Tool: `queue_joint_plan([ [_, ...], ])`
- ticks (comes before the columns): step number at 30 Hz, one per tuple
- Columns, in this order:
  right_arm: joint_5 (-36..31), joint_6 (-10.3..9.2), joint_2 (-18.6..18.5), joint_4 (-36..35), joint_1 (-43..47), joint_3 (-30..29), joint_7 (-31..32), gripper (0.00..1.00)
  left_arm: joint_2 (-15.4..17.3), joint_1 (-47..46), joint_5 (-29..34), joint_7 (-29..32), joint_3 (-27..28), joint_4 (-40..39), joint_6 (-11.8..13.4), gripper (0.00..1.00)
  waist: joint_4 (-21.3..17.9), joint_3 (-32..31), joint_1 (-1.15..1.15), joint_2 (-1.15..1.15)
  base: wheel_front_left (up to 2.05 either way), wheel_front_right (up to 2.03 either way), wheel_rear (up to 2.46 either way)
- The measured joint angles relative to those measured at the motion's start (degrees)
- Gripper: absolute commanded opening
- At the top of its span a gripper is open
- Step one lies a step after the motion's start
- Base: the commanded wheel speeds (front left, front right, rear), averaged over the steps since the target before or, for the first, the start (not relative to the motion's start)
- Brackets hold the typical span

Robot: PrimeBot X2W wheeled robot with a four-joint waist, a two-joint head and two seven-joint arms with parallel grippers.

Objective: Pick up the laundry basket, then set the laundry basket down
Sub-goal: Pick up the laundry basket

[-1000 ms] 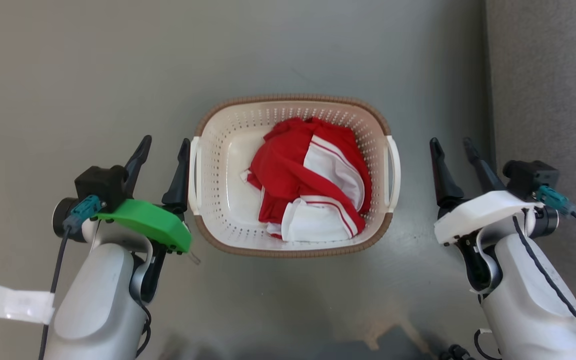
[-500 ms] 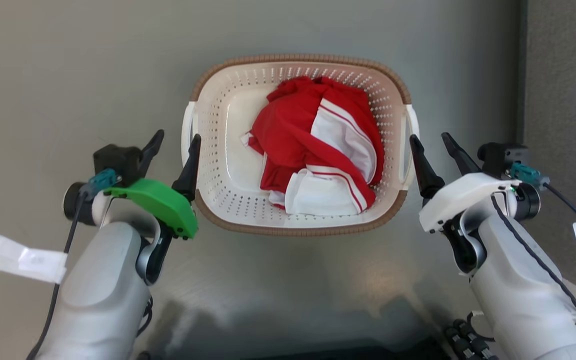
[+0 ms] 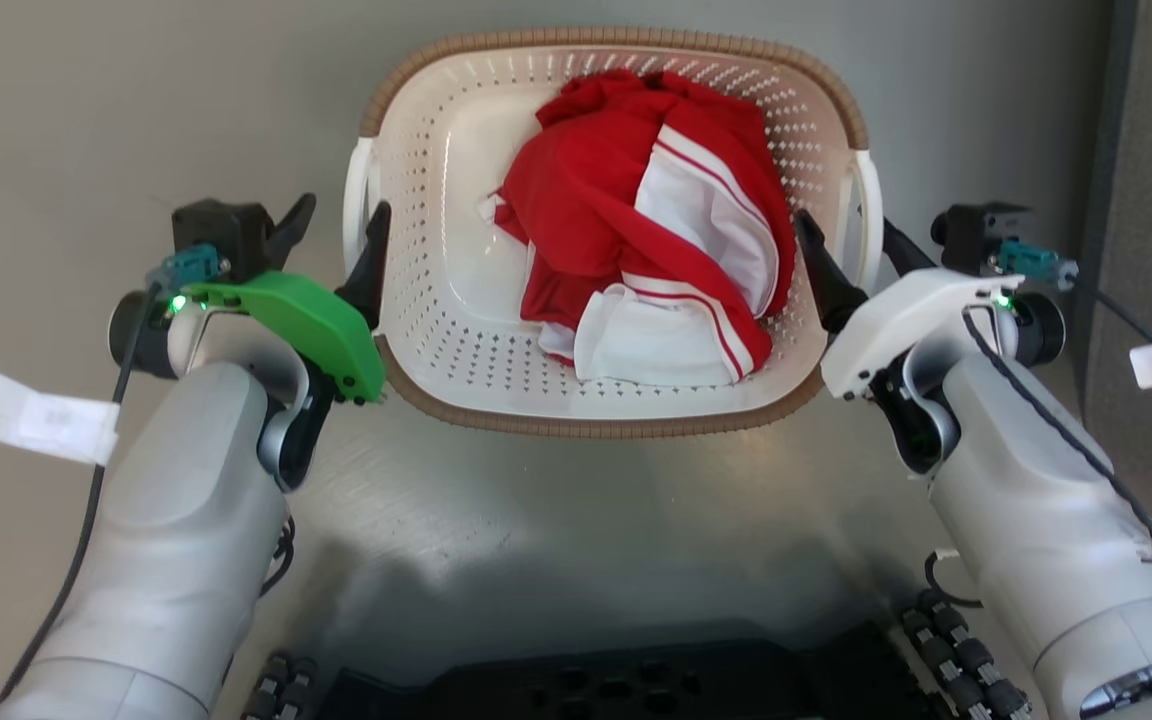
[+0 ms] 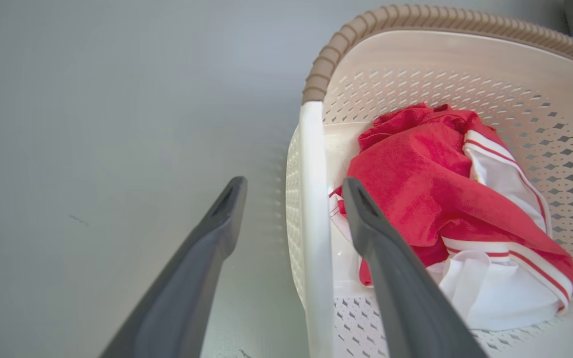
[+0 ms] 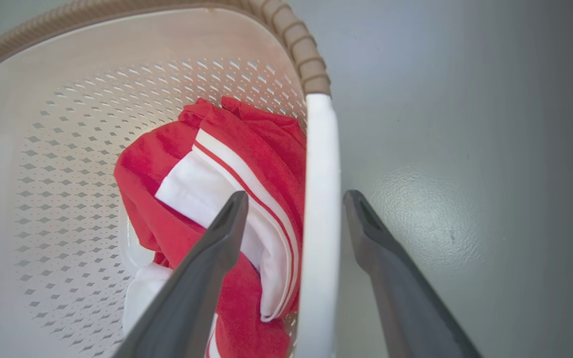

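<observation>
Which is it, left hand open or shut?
Open: the left hand has fingers spread, straddling the laundry basket handle, not clamped.

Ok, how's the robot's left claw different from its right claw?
The left claw wears a green plastic cover; the right claw, a white cover. The left straddles the left white handle of the cream perforated basket, the right its right handle. Both are open, one finger inside, one outside.
</observation>
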Motion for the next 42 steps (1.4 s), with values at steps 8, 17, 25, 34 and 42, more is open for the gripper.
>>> queue_joint_plan([
  [8,1.32,0.0,-0.02,3.27,-4.15,1.2,0.22,1.0,0.19,-3.83,-1.87,0.47,-4.06,2.36,-0.01,1.0,0.05,3.84,0.0,0.0,0.0,0.0,0.0],
  [17,2.67,0.01,-0.08,6.09,-6.11,3.03,-0.33,0.0,0.11,-5.82,-3.52,-0.62,-6.75,4.35,-0.05,0.0,0.54,4.42,0.0,0.0,0.0,0.0,0.0],
  [25,4.72,-0.04,0.31,7.81,-6.47,4.31,-1.31,0.0,-0.67,-6.02,-6.61,-1.41,-8.96,6.35,0.08,0.0,0.63,3.23,0.0,0.0,0.0,0.0,0.0],
  [34,6.25,-0.03,0.29,8.79,-6.48,5.68,-1.4,0.0,-0.69,-6.01,-9.46,-2.07,-11.06,8.12,0.08,0.0,0.61,1.27,0.0,0.0,0.0,0.0,0.0],
  [42,8.61,-0.01,0.34,10.31,-6.48,7.51,-1.55,0.0,-0.71,-5.71,-11.74,-2.55,-12.93,10.03,0.08,0.0,0.6,-2.57,0.0,0.0,0.0,0.0,0.0],
])
